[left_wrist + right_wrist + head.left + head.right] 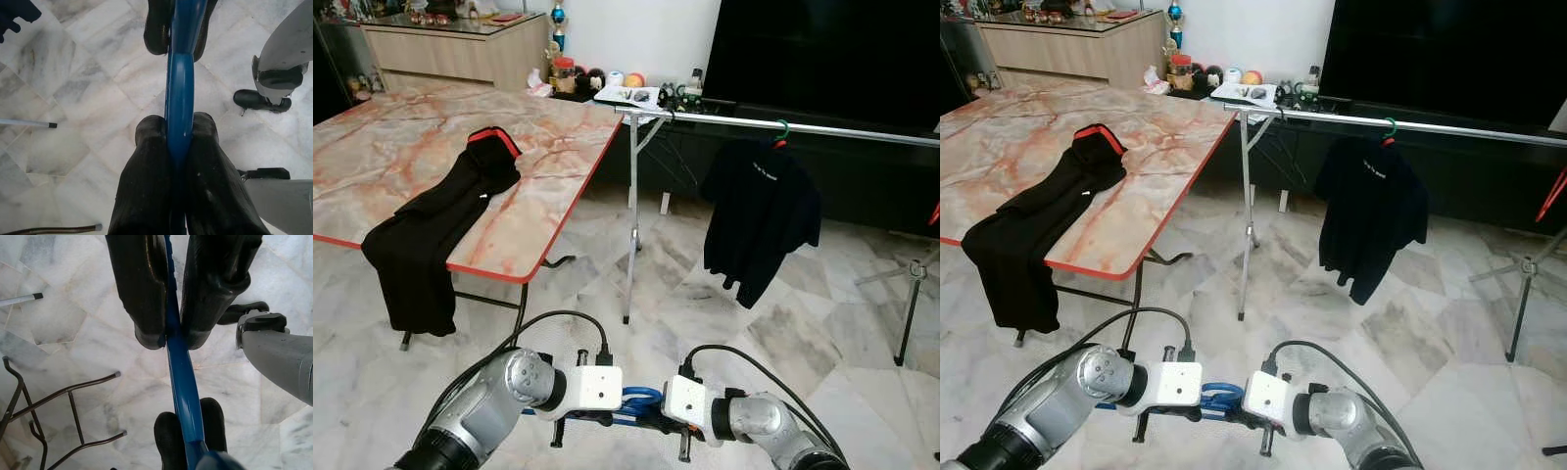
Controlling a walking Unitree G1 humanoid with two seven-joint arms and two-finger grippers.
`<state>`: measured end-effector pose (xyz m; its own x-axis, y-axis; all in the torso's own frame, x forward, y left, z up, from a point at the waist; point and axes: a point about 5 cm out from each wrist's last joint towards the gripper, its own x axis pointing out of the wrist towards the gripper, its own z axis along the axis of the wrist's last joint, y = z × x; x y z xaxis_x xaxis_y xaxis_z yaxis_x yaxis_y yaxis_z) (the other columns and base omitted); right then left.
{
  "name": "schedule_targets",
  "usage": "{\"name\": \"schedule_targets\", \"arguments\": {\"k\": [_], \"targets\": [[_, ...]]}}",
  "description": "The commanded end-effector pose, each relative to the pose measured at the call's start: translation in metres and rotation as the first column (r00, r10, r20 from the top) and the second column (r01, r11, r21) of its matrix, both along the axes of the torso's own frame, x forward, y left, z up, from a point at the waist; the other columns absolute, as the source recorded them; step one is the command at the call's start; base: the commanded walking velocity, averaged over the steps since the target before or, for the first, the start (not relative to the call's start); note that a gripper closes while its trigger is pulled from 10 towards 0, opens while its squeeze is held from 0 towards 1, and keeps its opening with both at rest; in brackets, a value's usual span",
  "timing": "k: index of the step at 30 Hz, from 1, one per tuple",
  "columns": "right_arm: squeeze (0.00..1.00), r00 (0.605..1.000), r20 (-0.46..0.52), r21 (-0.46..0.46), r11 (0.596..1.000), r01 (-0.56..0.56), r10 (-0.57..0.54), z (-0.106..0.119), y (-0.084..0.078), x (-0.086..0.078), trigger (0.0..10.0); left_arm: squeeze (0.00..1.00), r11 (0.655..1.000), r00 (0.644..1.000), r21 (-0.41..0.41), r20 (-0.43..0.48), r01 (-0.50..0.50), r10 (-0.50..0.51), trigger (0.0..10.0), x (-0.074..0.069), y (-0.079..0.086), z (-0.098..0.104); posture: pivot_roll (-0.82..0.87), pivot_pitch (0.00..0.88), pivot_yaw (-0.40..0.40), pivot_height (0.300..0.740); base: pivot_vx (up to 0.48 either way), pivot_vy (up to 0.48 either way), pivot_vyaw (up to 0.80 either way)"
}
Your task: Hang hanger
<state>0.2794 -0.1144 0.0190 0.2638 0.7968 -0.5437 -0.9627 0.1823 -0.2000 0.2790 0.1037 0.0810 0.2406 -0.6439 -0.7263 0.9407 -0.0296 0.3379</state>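
A blue hanger (pixel 641 398) is held low in front of me, over the marble floor, between both grippers. My left gripper (pixel 179 128) is shut on one part of the blue hanger (pixel 179 88), and my right gripper (pixel 170 340) is shut on the blue hanger (pixel 183 387) from the other side. A silver clothes rail (pixel 842 128) runs across the right of the room, ahead of me. A dark T-shirt (pixel 759 215) hangs from it on a green hanger (pixel 781 131). A black garment (pixel 435 225) lies over the near edge of the marble-topped table (pixel 401 147).
The rail's silver leg (pixel 630 220) stands between the table and the hanging T-shirt. A tripod stand (pixel 908 304) is at the far right. A low black TV unit (pixel 862 166) runs behind the rail, and a cabinet (pixel 450 44) stands at the back left.
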Motion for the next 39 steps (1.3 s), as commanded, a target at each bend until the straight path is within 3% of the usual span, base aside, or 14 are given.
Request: {"name": "schedule_targets", "arguments": {"k": [1,18,23,24,25,39], "targets": [[0.0,0.997,0.006,0.02,0.997,-0.078,0.078,0.002,0.017,-0.003,0.0,0.0,0.998,0.999,-0.043,0.04,0.038,-0.037,10.0,0.0,-0.014,0.01,0.16,0.0,-0.068,0.74,0.0,0.0,0.0],[0.0,0.998,-0.021,0.044,0.997,-0.062,0.063,-0.001,0.018,-0.005,0.0,0.0,0.997,0.997,-0.055,0.057,0.061,-0.058,10.0,0.0,-0.014,0.011,0.16,0.0,-0.068,0.74,0.0,0.0,0.0],[0.0,0.998,-0.025,0.038,0.997,-0.061,0.062,-0.002,0.017,-0.007,0.0,0.0,0.995,0.998,-0.078,0.025,0.059,-0.057,10.0,-0.002,-0.013,0.011,0.16,0.0,-0.068,0.74,0.0,0.0,0.0],[0.0,0.998,-0.026,0.037,0.998,-0.06,0.061,-0.002,0.017,-0.007,0.0,0.54,0.995,0.998,-0.086,0.026,0.059,-0.057,10.0,-0.002,-0.013,0.011,0.16,0.0,-0.068,0.74,0.0,0.0,0.0],[0.0,0.998,-0.028,0.035,0.998,-0.059,0.06,-0.003,0.017,-0.007,0.0,1.0,0.994,0.998,-0.095,0.025,0.056,-0.054,10.0,-0.002,-0.013,0.012,0.16,0.0,-0.068,0.74,0.0,0.0,0.0],[0.0,0.995,-0.08,-0.058,0.996,-0.066,0.061,-0.02,0.007,-0.02,0.0,1.0,0.994,0.999,-0.098,-0.007,0.05,-0.051,10.0,-0.002,-0.005,0.014,0.17,0.0,-0.07,0.74,0.0,0.0,0.0]]}}
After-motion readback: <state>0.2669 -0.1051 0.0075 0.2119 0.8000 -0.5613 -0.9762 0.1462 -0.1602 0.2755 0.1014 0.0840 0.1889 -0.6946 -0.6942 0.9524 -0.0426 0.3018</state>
